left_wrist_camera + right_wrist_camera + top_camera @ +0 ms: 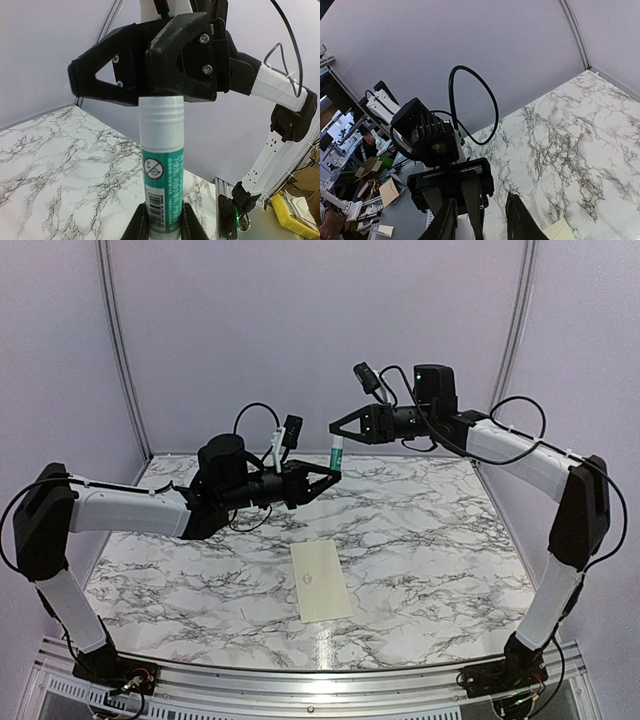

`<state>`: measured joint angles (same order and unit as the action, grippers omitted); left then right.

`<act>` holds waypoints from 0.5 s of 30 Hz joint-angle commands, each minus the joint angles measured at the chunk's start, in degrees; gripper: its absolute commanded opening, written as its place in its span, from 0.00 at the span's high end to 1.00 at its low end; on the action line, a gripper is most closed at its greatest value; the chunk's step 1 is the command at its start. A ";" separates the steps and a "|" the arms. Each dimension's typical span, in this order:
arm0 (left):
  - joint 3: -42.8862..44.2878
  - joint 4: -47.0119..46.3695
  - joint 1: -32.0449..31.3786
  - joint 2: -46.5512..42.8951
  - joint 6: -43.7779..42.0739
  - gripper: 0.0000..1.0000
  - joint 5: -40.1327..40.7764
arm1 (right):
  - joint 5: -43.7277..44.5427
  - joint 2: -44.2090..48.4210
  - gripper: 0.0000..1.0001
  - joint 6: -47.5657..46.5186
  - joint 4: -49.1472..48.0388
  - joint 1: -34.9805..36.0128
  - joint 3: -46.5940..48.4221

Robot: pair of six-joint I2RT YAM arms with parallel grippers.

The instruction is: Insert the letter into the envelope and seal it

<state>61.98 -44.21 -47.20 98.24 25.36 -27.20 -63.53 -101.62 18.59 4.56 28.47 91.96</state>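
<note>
left wrist view, bottom edge: closest to us is the left gripper point(161, 222), its two black fingers point(140, 226) pinched on the base of one glue tube point(161, 165), one on each side and touching it. It's closed on the tube, narrow gap

tube stands upright mid-frame: smooth plastic cylinder, green label with white print and a round crossed-out symbol, white cap point(161, 112) with ring grooves on top

right gripper point(150, 87) fills the upper middle of that frame: matte black plastic, blocky, one finger an open triangle frame, screw heads showing. Its two fingers sit over the top of the cap; we cannot tell whether they clamp it or just surround it

top view count: two arms, white shells with black joints, meeting above the back half of the table point(450, 540). The tube is between the two grippers, in the air

one table: flat, white marble pattern with grey-black veins. One aluminium rail point(320, 685) runs along the bottom edge, with both arm bases on it

one envelope point(322, 580): flat cream rectangle, long and narrow, lying on the table at lower centre of the top view. It's slightly skewed, lower in frame than both grippers and apart from them, with a faint diamond outline at its middle
</note>
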 commanded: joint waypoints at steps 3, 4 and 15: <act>2.10 -0.80 -0.13 0.09 -0.31 0.89 0.43 | -2.61 0.73 0.79 2.64 -3.41 0.41 -1.52; 2.10 -0.79 -0.13 0.10 -0.33 0.89 0.49 | -2.91 0.75 0.82 2.93 -3.80 0.42 -1.74; 2.88 -0.71 -0.15 -0.68 -2.11 0.89 3.10 | -2.94 0.52 1.00 4.64 -4.93 2.21 -5.32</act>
<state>61.98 -41.30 -47.24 98.26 24.77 -26.46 -65.73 -101.60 22.70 -1.32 28.93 88.36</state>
